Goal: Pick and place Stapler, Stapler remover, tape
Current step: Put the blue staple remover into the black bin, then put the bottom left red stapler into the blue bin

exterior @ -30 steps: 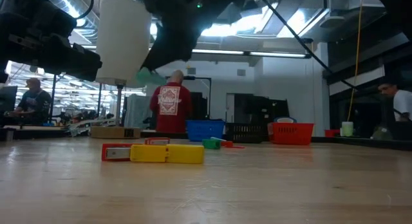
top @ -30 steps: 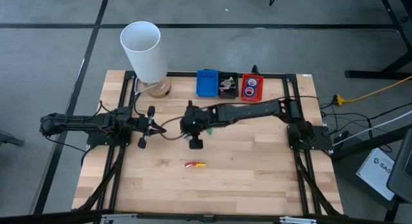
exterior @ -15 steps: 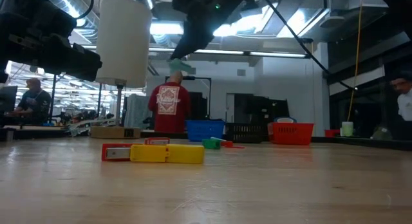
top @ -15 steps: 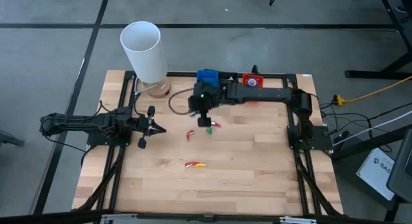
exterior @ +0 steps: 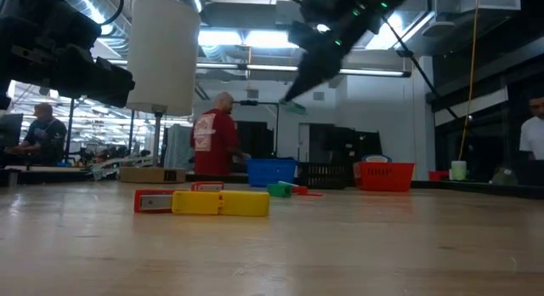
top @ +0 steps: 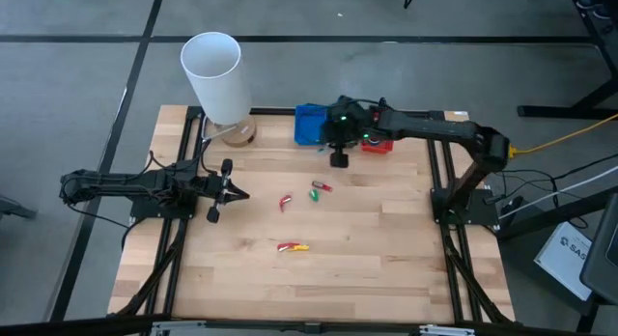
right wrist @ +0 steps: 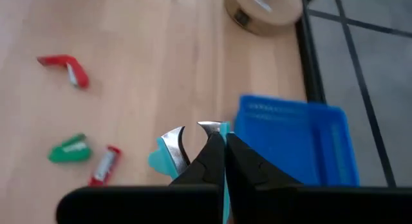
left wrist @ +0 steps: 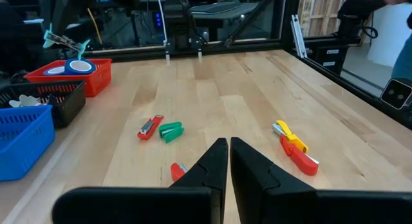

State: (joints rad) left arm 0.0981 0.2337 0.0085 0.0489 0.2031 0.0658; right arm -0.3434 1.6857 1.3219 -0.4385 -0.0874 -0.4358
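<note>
- High view: the right hand (top: 339, 159) hovers at the back edge of the bench (top: 386, 249), the black basket (top: 340, 126) just beyond it at 12 o'clock, between the blue bin (top: 309, 125) and the red basket (top: 379, 132).
- Low view: the teal stapler remover (exterior: 295, 107) hangs high above the bench.
- Right wrist view: the hand's fingers are pinched on the remover, its steel claws splayed.
- Left wrist view: the left hand (left wrist: 228, 161), fingers nearly together and empty, waits well apart, toward 9 o'clock.

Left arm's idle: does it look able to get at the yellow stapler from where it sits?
Probably yes: the yellow stapler lies on open wood, with nothing between it and the left claw; the right claw is away by the bins.
</note>
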